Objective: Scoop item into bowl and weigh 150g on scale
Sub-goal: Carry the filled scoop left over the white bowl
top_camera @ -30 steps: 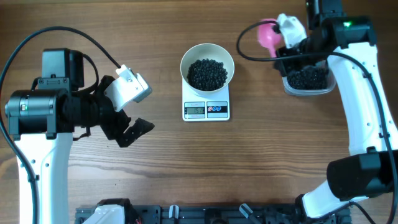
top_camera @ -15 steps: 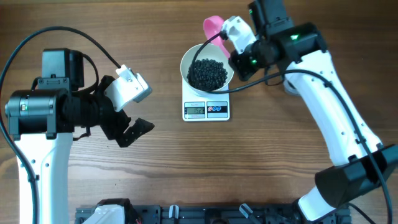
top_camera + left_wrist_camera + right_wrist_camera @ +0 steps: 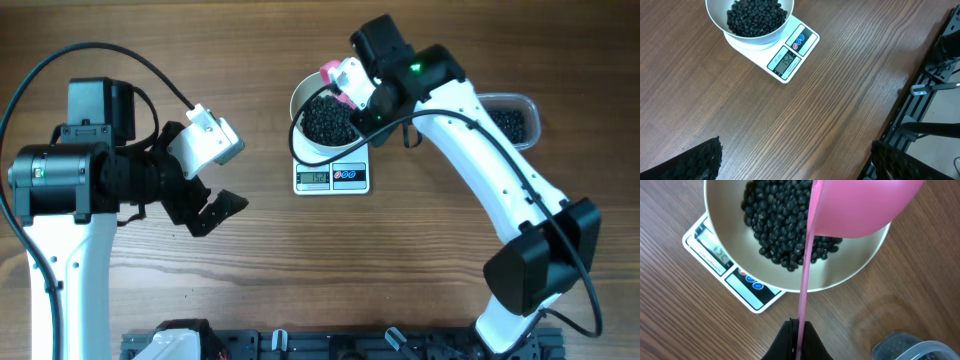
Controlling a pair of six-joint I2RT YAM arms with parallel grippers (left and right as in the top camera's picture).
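On the scale (image 3: 332, 177), at the far middle of the table (image 3: 400, 270): the white bowl (image 3: 297, 108) is sitting square on the platform, and the beads (image 3: 325, 120) are lying heaped inside it.

Right gripper (image 3: 797, 330): it is pinching the thin handle of the pink scoop (image 3: 865, 205) with jaws closed tight. The cup is hanging over the bowl's rim on the far side. Its inside is facing away from both cameras, so whether it is carrying beads cannot be told.

Left gripper (image 3: 210, 212): it is standing wide apart and holding nothing, parked well to the left of the scale.

Clear tub (image 3: 510, 120): it is resting at the right with more beads in it, well apart from the bowl.

Step in hand, as judged: topping up or trimming toward the target weight. The display is lit, and reads 152. Handling advice:
- Tip the cup slowly so beads are falling a few at a time.
- Keep the cup clear of the rim, since any touch is likely to disturb the reading.

Clearance: open wood is lying in front of and to both sides of the scale. The tightest margin is at the bowl's rim — loose beads are liable to roll away from there.
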